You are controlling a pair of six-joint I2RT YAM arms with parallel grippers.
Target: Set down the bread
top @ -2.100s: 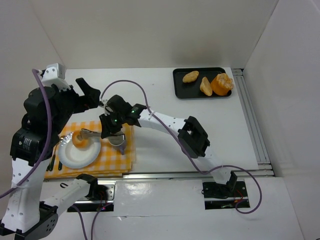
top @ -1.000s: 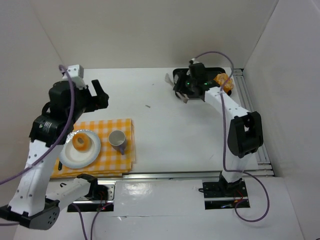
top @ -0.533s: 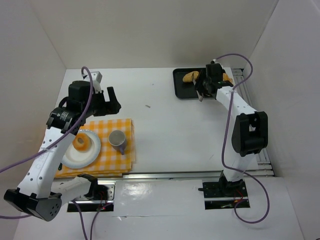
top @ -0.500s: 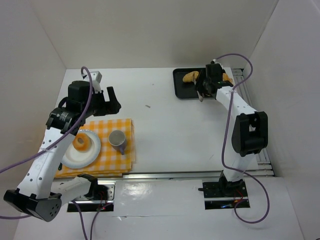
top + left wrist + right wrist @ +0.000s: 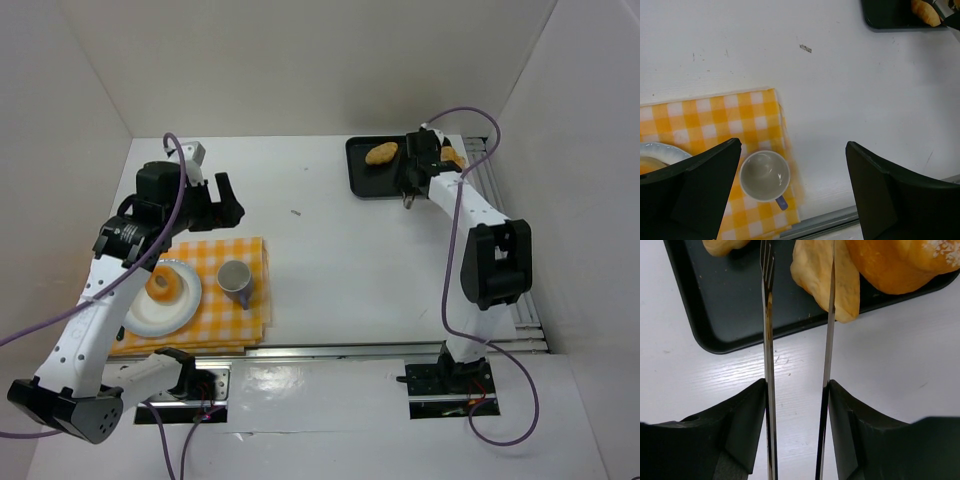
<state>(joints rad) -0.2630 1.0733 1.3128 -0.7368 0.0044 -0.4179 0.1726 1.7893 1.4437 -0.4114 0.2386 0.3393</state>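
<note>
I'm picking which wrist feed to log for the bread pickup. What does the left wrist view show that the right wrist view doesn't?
Only the left wrist view shows the checked cloth, the cup standing on it, a plate rim, and the open left gripper.

Only the right wrist view shows the tongs held in the right gripper, one blade crossing a bread piece, with a bun beside it.

Both views show the black tray with bread on it, and the white table.
</note>
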